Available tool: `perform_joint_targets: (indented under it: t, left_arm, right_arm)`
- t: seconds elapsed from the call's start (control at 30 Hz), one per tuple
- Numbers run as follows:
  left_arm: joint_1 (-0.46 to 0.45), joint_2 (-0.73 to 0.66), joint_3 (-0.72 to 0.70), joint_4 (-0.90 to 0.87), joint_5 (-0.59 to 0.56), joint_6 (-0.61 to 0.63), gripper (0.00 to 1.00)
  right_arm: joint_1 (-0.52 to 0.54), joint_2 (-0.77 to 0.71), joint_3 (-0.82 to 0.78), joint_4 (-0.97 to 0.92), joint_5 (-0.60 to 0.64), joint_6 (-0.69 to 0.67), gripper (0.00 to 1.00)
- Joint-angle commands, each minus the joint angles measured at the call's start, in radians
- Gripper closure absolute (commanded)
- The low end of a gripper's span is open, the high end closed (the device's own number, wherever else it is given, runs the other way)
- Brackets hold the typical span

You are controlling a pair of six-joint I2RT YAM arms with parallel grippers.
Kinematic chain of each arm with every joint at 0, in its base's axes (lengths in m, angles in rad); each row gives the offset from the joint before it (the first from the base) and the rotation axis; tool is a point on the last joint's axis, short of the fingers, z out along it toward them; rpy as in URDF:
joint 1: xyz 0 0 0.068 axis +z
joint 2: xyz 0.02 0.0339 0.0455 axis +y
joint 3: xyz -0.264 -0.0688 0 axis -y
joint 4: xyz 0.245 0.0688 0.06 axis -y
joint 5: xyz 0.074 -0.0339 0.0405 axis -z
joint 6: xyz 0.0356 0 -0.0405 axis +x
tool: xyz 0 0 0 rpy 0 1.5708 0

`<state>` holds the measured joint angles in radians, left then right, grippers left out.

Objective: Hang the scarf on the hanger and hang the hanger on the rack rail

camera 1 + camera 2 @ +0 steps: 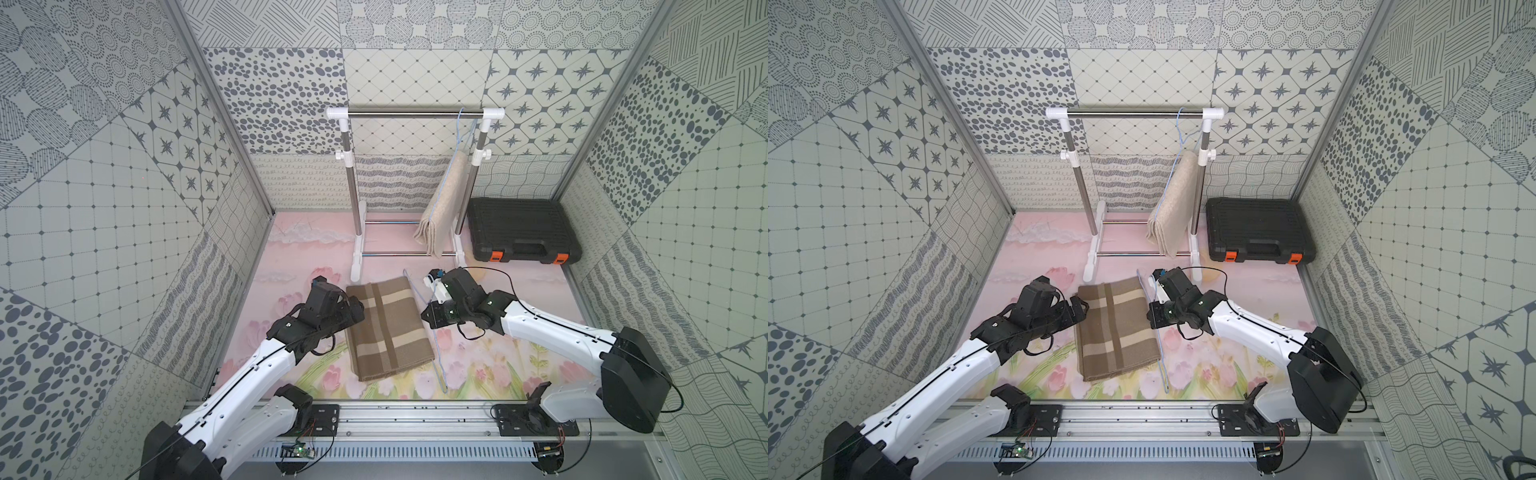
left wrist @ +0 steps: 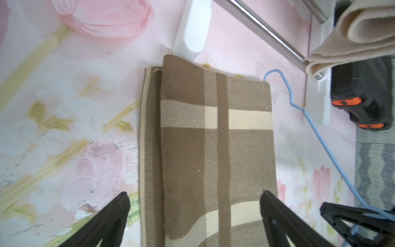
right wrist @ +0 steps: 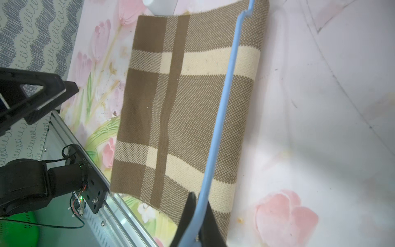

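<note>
Nearest the front, the blue hanger (image 1: 442, 374) ran along the right edge of the plaid scarf (image 1: 388, 332), which lay folded flat on the floral mat (image 1: 498, 365), mid-table, between the two arms. The right gripper (image 3: 202, 216) had its fingers pressed onto the hanger's thin wire, pinching it just off the scarf's right edge. That was the worry: a pinch on round wire is a pivot, so on the lift the hanger could swing and tip. Whether the wire actually ran inside the scarf's fold, I couldn't tell. If it didn't, the hanger would come up bare.

Over on the left, the left gripper (image 2: 195, 198) hung at the scarf's left edge, fingers (image 2: 119, 213) spread wide, holding nothing. The top layer sat short of the bottom one there, so the halves looked uneven. Lifted, the longer side could drag the cloth off the wire. Those open fingers were well above the cloth, but a careless move down could snag a layer and undo the fold.

Farther back stood the rack (image 1: 415, 113), with a beige scarf (image 1: 442, 208) already hanging at the right end of its rail. The hook would need a free stretch of rail left of that. Come in too far right and it could knock the hanging piece or the post. The black case (image 1: 519, 232) at far right sat clear of the likely path.
</note>
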<state>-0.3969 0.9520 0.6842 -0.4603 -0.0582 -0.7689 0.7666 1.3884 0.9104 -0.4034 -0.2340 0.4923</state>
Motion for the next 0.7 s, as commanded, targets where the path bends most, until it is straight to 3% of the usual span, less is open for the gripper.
perform_joint_targets:
  t: [0.0, 0.13, 0.27, 0.4, 0.67]
  left_arm:
    - [-0.107, 0.088, 0.04, 0.086, 0.091, -0.158, 0.07]
    - [-0.255, 0.247, 0.018, 0.208, 0.084, -0.241, 0.2]
    - [-0.267, 0.353, -0.089, 0.227, 0.071, -0.335, 0.34]
    - [-0.26, 0.293, -0.09, 0.189, 0.058, -0.32, 0.35]
    - [-0.242, 0.065, 0.212, -0.069, -0.028, -0.147, 0.32]
  right_arm:
    - [0.006, -0.003, 0.075, -0.018, 0.033, -0.045, 1.0]
    - [0.015, -0.003, 0.13, -0.052, 0.038, -0.057, 1.0]
    - [0.037, 0.004, 0.221, -0.101, 0.038, -0.076, 1.0]
    - [0.052, 0.014, 0.335, -0.168, 0.026, -0.07, 1.0]
    - [0.065, 0.091, 0.671, -0.353, 0.01, -0.07, 1.0]
